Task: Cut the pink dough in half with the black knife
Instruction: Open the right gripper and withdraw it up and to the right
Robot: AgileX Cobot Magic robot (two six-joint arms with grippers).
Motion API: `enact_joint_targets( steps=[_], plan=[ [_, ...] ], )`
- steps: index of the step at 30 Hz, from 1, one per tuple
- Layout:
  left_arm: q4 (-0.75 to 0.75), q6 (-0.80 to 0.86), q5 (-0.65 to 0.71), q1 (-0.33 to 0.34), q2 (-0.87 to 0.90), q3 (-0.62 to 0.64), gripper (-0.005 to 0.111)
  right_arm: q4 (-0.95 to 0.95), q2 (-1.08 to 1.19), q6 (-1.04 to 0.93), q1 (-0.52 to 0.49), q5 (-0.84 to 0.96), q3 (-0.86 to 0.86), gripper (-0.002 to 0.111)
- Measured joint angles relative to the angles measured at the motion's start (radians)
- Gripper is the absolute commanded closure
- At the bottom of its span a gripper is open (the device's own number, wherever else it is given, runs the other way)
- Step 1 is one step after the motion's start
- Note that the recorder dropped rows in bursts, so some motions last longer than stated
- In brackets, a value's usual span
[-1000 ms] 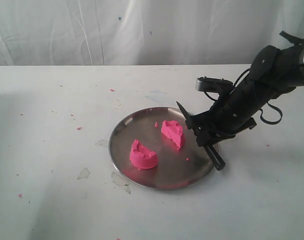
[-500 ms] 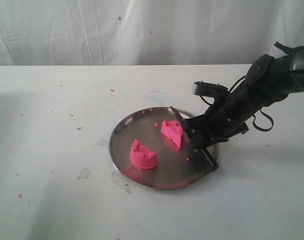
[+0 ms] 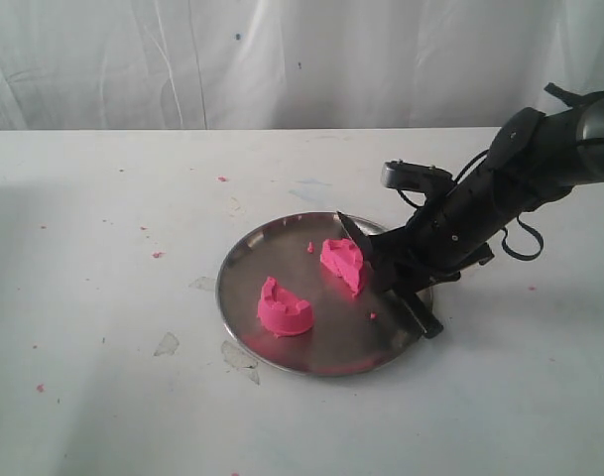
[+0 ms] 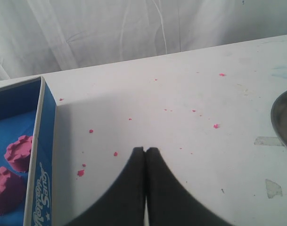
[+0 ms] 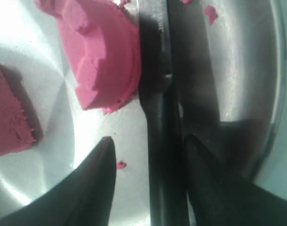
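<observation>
The pink dough lies in two halves on the steel plate [image 3: 331, 345]: one half [image 3: 285, 309] at the front left, the other [image 3: 343, 262] further back to the right. The black knife [image 3: 419, 314] lies slanted along the right side of that second half [image 5: 103, 61], its handle end at the plate's rim. My right gripper [image 3: 391, 278] sits low over the plate. Its fingers stand open on either side of the knife [image 5: 155, 70], with a gap showing between one finger and the handle. My left gripper [image 4: 145, 149] is shut on nothing, above the bare table away from the plate.
A blue box [image 4: 39, 155] holding purple-pink moulded lumps stands near the left gripper. Pink crumbs and bits of clear tape [image 3: 167, 344] are scattered over the white table. A white curtain hangs behind. The plate's edge [image 4: 282, 117] shows in the left wrist view.
My right gripper came down and left with the knife to the plate, beside the right dough half. The knife's handle end has stayed at the plate rim.
</observation>
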Motion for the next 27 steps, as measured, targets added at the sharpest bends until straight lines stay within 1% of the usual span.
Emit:
enact_joint_targets(
  steps=[3,6,8,9,10,11,12,13,14,15,16,20,24,27],
  plan=[
    [0.000,0.000,0.000,0.000,0.000,0.000,0.107,0.000,-0.005,0.000,0.000,-0.004,0.000,0.065],
    [0.000,0.000,0.000,0.000,0.000,0.000,0.107,-0.013,-0.059,0.000,0.000,0.000,-0.030,0.065],
    [0.000,0.000,0.000,0.000,0.000,0.000,0.107,-0.079,-0.112,0.003,0.000,0.004,-0.055,0.066],
    [0.000,0.000,0.000,0.000,0.000,0.000,0.107,-0.144,-0.149,0.028,-0.002,0.006,-0.064,0.067],
    [0.000,0.000,0.000,0.000,0.000,0.000,0.107,-0.179,-0.170,0.054,-0.007,0.002,-0.066,0.071],
    [0.000,0.000,0.000,0.000,0.000,0.000,0.107,-0.257,-0.205,0.127,-0.018,-0.006,-0.069,0.075],
    [0.000,0.000,0.000,0.000,0.000,0.000,0.107,-0.306,-0.220,0.170,-0.021,-0.009,-0.069,0.089],
    [0.000,0.000,0.000,0.000,0.000,0.000,0.107,-0.393,-0.242,0.234,-0.027,0.017,-0.069,0.098],
    [0.000,0.000,0.000,0.000,0.000,0.000,0.107,-0.432,-0.248,0.263,-0.027,0.038,-0.069,0.108],
    [0.000,0.000,0.000,0.000,0.000,0.000,0.107,-0.488,-0.252,0.302,-0.027,0.071,-0.069,0.108],
    [0.000,0.000,0.000,0.000,0.000,0.000,0.107,-0.504,-0.258,0.323,-0.027,0.081,-0.069,0.108],
    [0.000,0.000,0.000,0.000,0.000,0.000,0.107,-0.518,-0.315,0.384,-0.027,0.090,-0.069,0.108],
    [0.000,0.000,0.000,0.000,0.000,0.000,0.107,-0.522,-0.442,0.479,-0.027,0.093,-0.060,0.108],
    [0.000,0.000,0.000,0.000,0.000,0.000,0.107,-0.543,-0.572,0.522,-0.027,0.045,-0.024,0.108]
  ],
)
